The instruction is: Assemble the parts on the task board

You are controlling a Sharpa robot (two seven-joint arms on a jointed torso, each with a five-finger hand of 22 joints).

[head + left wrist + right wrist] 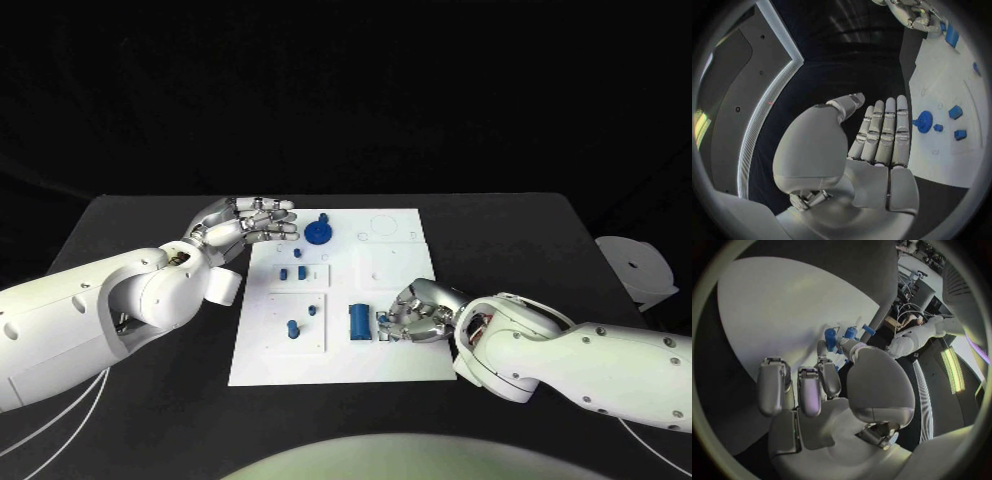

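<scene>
The white task board [389, 360] lies mid-table. On it are a round blue disc with a knob [320, 233], two small blue blocks [293, 272], short blue pegs [293, 327] and a long blue block [358, 320]. My left hand [248, 225] hovers at the board's far left corner; its fingers [882, 132] lie straight and together, holding nothing, with the disc [924, 121] just beyond them. My right hand [418, 312] hovers over the board right of the long block, fingers curled, thumb and a finger pinching a small blue part [831, 335]. My right hand [914, 15] also appears by the long block [951, 35].
A white round object [635, 265] stands near the table's right edge. Black tabletop [159, 420] surrounds the board on all sides. The board's near half [773, 315] carries some parts.
</scene>
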